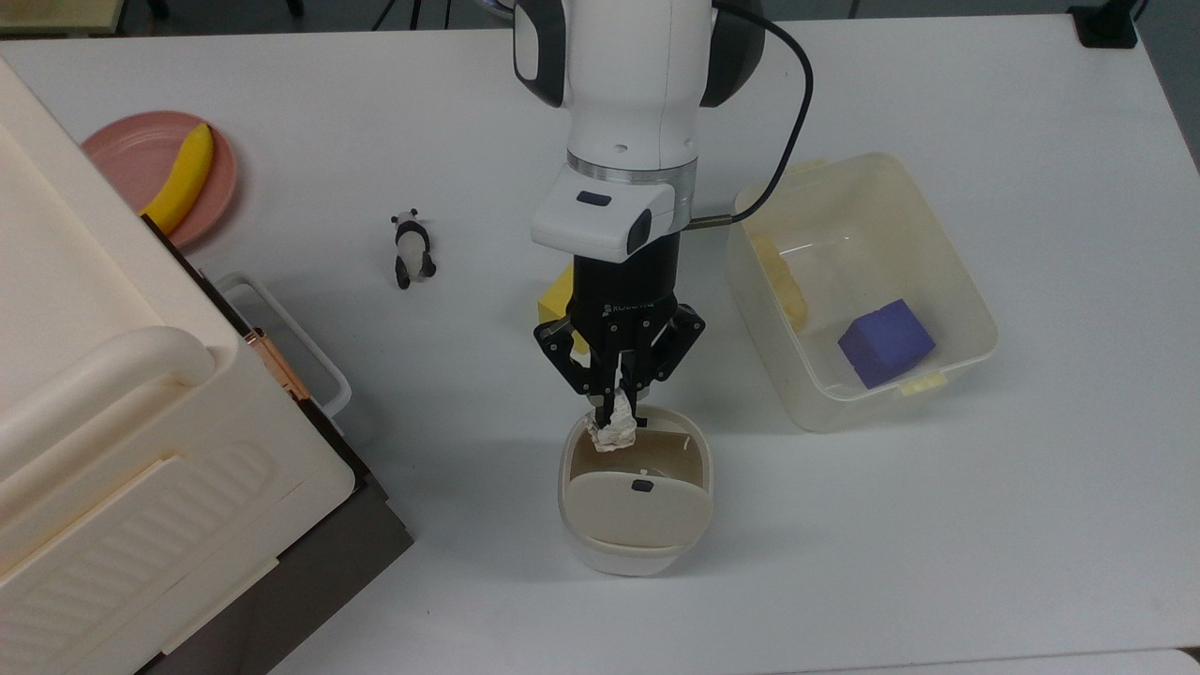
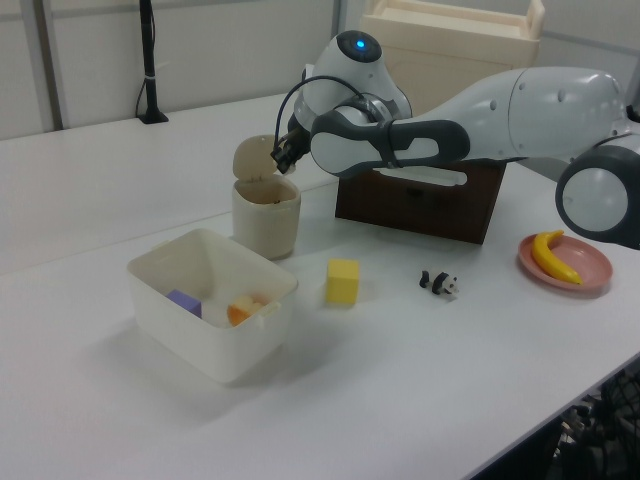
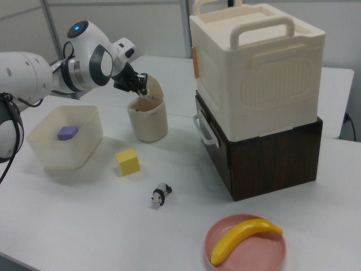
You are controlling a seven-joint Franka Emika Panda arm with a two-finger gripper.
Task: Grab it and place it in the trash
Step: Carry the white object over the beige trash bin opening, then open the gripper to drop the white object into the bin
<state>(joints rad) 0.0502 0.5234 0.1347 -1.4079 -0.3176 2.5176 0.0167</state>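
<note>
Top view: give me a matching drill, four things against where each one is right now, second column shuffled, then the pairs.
Things:
1. paper wad
2. banana
3. purple cube
4. toy panda

Places:
A. on the pink plate
B. lying on the bare table
C. in the gripper, over the open trash bin
D. inside the translucent tub

Pairs: 1-C, 2-A, 3-D, 4-B

Off-white paper wad (image 1: 611, 432), cream-beige bin (image 1: 633, 544)
</note>
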